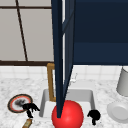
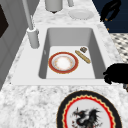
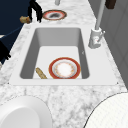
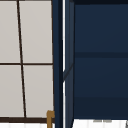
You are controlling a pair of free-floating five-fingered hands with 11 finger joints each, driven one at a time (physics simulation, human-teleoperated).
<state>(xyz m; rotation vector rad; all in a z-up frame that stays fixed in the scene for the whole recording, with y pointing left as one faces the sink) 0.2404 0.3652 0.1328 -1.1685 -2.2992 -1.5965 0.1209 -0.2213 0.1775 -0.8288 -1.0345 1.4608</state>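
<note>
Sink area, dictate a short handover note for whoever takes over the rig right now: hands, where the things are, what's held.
Left robot hand: open, fingers pointing down, over the left counter by the dragon plate; I cannot tell whether they touch. A small brown piece lies just in front of it.
Right robot hand: at the sink's front right corner, near the white plate on the right counter.
In the sink: a red-rimmed plate lying flat, with a brown stick beside it.
No plate is held.
</note>
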